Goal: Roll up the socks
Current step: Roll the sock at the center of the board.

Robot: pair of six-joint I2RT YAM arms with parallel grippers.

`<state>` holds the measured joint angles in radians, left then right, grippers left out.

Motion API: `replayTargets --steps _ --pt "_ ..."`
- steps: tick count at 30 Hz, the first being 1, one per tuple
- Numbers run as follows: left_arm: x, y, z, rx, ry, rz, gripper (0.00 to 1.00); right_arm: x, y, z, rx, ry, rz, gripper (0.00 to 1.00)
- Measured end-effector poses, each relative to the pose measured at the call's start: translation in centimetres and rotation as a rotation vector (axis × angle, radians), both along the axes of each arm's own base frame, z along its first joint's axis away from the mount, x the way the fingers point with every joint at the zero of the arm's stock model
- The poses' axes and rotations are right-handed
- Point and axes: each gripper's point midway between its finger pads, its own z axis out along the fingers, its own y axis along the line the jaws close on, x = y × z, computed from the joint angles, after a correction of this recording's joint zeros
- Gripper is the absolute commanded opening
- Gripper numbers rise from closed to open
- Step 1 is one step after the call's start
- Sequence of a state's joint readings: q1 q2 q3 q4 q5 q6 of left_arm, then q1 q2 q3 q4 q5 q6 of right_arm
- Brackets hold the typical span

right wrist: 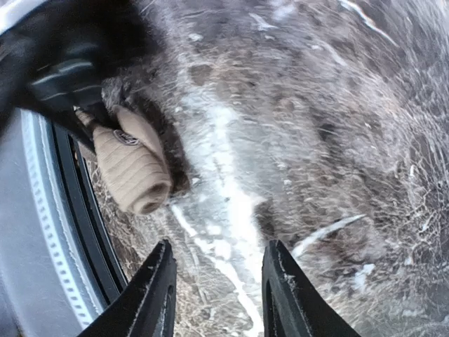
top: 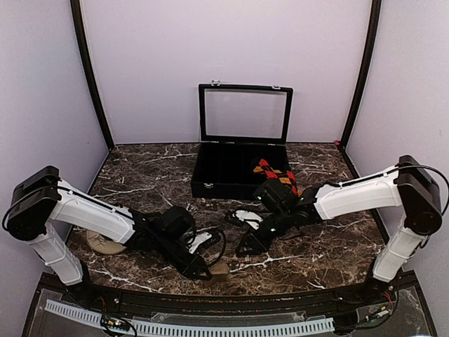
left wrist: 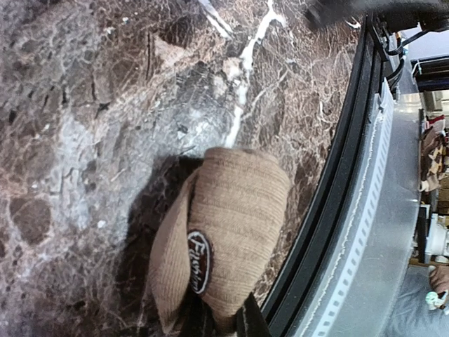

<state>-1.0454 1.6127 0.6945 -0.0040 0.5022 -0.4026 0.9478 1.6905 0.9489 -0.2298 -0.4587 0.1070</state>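
I count two arms, each with one tool, two socks and one black case, all on the marble desk [top: 330, 253].

Nearest me, close to the desk's front rim, the left tool [left wrist: 217, 324] is pinched almost shut on one end of the tan sock [left wrist: 231, 225]. That sock is bunched into a short, fat bundle of ribbed knit with a dark oval label on its side, and it rests on the desk just inside the rim. Under the left arm lies a pale tan flat piece [top: 105, 243]; I cannot tell what it is.

Just beyond and to the right, the right tool [right wrist: 219, 295] hangs over bare marble with its fingers about half apart, holding nothing and touching nothing, the tan sock near it.

Farther back stands the case [top: 217, 184], its windowed lid [top: 244, 112] upright. The argyle sock [top: 275, 174], with red, orange and black diamonds, lies at the case's right front corner; I cannot tell whether it is inside or over the edge.
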Motion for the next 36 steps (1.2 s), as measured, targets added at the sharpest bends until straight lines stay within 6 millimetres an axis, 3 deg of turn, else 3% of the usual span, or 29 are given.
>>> replayTargets --steps 11,19,36 --pt "-0.7 -0.3 -0.1 -0.028 0.092 -0.029 0.00 -5.2 1.5 2.0 0.006 -0.359 0.165 0.44" --pt "-0.8 -0.5 -0.1 -0.036 0.124 -0.037 0.00 -7.3 2.3 1.4 -0.033 -0.496 0.271 0.48" --pt "-0.9 -0.7 -0.2 -0.037 0.139 -0.049 0.00 -7.6 4.2 -0.9 -0.103 -0.543 0.376 0.49"
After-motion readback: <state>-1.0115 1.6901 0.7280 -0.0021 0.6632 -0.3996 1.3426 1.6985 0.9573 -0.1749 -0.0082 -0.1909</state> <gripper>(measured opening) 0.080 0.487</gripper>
